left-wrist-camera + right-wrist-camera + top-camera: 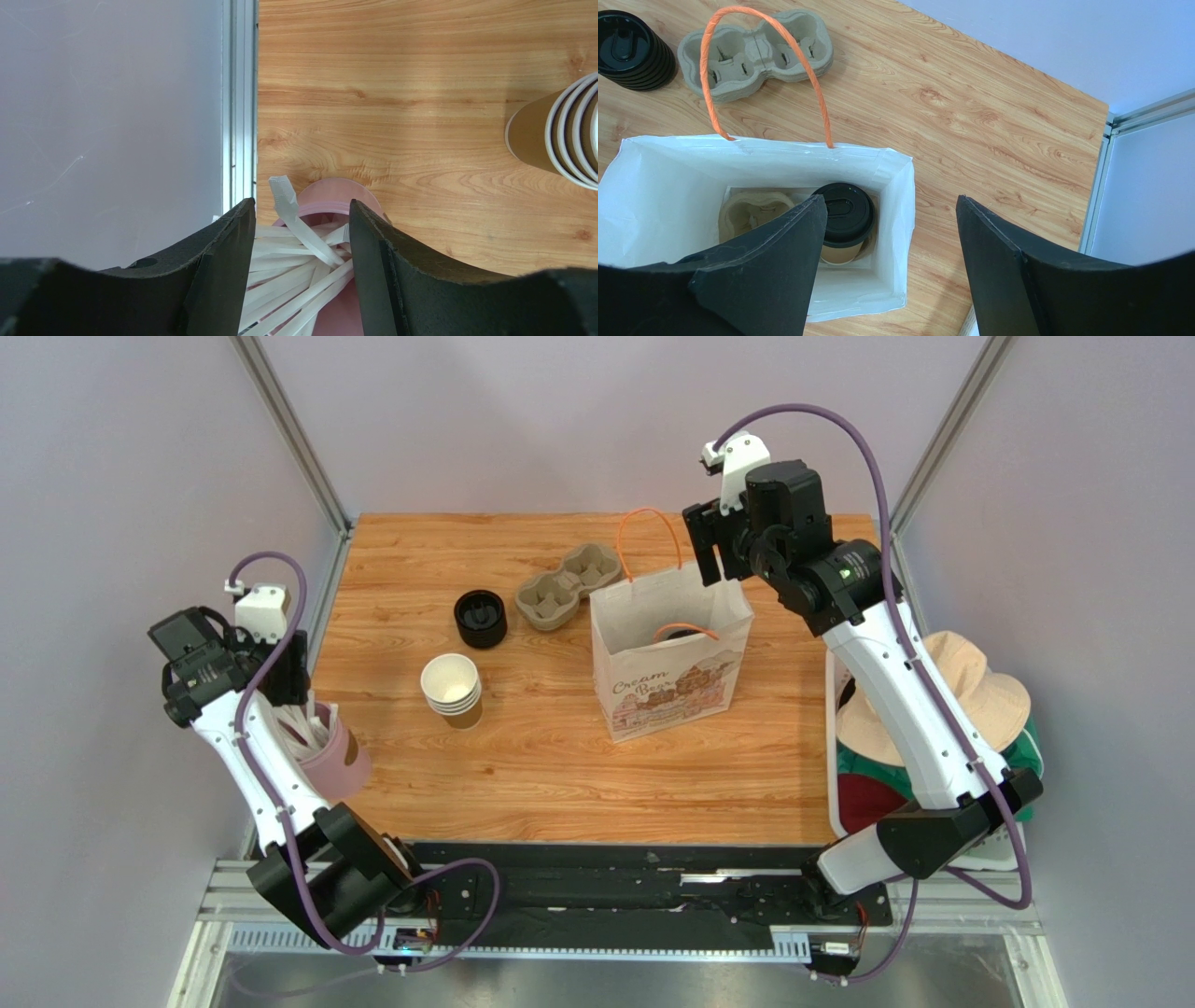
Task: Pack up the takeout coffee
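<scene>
Sitting in the carrier (pixel 749 210) inside the bag (pixel 640 203) to stay upright, takeout coffee (pixel 844 210) looks packed; right gripper (pixel 891 210) and left gripper (pixel 302 210) spread, empty.

the paper bag (pixel 898 210) stood open under the right gripper (pixel 891 200) — only its orange handle (pixel 763 21) arched over the far rim. inside, the takeout coffee (pixel 843 210) filled one pocket of the carrier (pixel 753 207); the other lay free.
</scene>
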